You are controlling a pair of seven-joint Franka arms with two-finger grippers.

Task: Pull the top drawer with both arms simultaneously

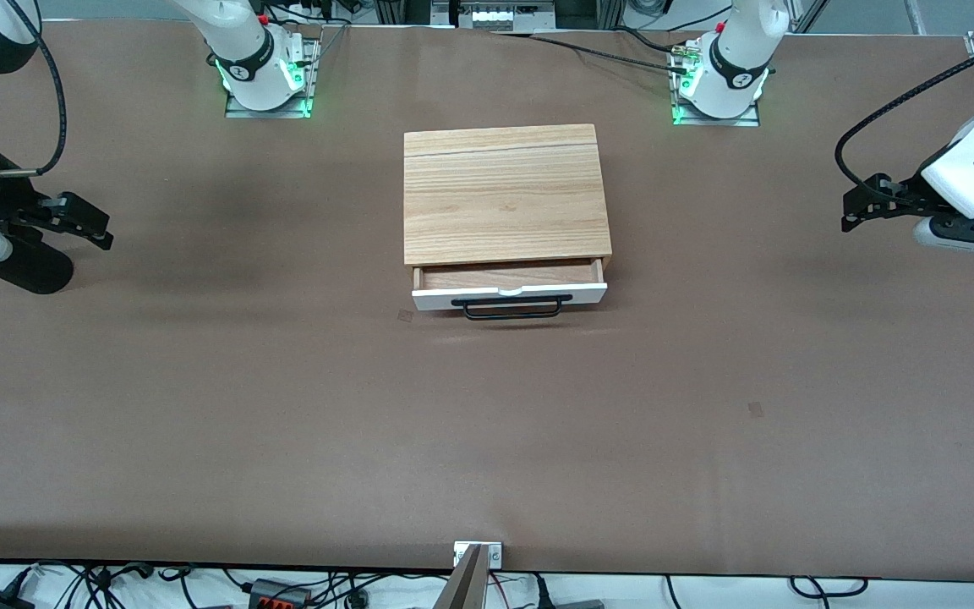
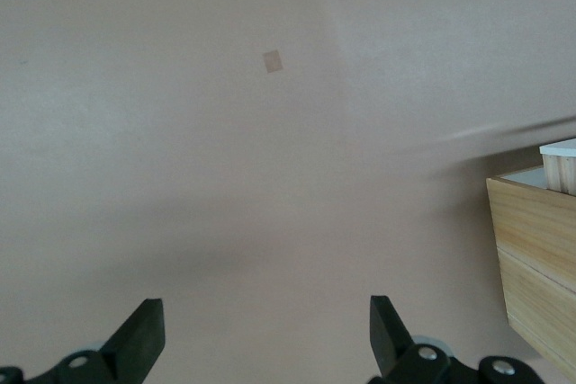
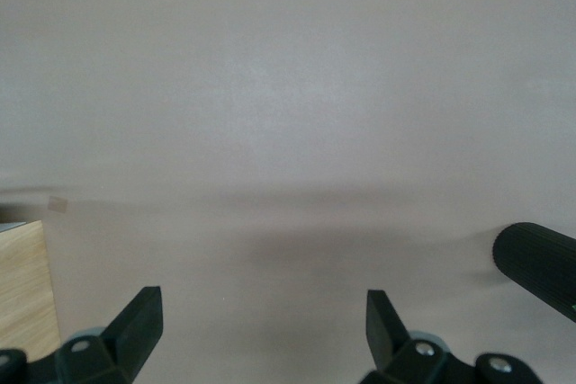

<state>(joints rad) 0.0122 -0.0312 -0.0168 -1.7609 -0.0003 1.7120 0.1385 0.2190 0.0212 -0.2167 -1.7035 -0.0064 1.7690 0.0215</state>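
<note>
- The cabinet (image 1: 504, 193) sits on the brown table (image 1: 284, 406), in the upper middle of the front view, between the two arm bases at the top edge.
- Its wood-grain top faces up; a thin dark line crosses that top near the edge closest to the bases.
- The drawer (image 1: 510, 293) is at the cabinet's lower edge in the front view, on the side nearer the camera, pulled out a little way, so a narrow strip of its wooden inside shows.
- The white front panel carries a black bar handle (image 1: 511, 306), with a small notch at the top middle of the panel.
- The right gripper (image 1: 85, 222) is at the middle left edge of the front view, over bare table, well apart from the cabinet. Its fingers (image 3: 135, 325) are spread wide and hold nothing.
- The left gripper (image 1: 863, 205) is at the middle right edge of the front view, over bare table, also well apart from the cabinet. Its fingers (image 2: 139, 334) are spread wide and empty.
- In the left wrist view the cabinet's wooden side (image 2: 535, 258) shows at the lower right edge, with a white corner of the drawer (image 2: 562, 146) above it.
- In the right wrist view a wooden corner of the cabinet (image 3: 22, 276) shows at the lower left edge.
- Neither gripper touches the handle or the drawer.
</note>
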